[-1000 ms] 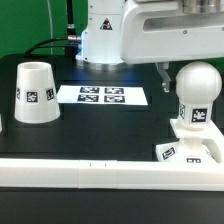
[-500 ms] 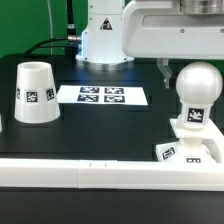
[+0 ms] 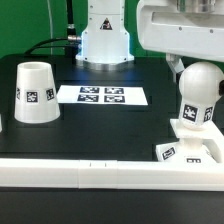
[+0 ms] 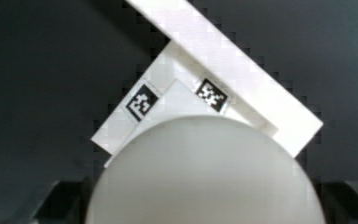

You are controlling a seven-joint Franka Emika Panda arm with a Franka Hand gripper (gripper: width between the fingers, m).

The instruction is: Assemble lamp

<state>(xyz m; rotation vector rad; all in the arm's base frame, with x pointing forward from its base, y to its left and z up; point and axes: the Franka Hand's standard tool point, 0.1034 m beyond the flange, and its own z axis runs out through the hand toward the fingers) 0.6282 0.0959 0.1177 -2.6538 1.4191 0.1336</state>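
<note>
Gripper (image 4: 197, 206) astride bulb (image 4: 202, 160), both views

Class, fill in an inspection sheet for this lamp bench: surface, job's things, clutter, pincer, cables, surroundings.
Surface: black table, white rail along the edge nearest the exterior camera.
Job's things: shade upright at the exterior view's left; bulb standing on the base.
Clutter: marker board only.
Pincer: closed on the bulb, jaws either side.
Cables: dark cables beside the arm's pedestal.
Surroundings: green backdrop.
</note>
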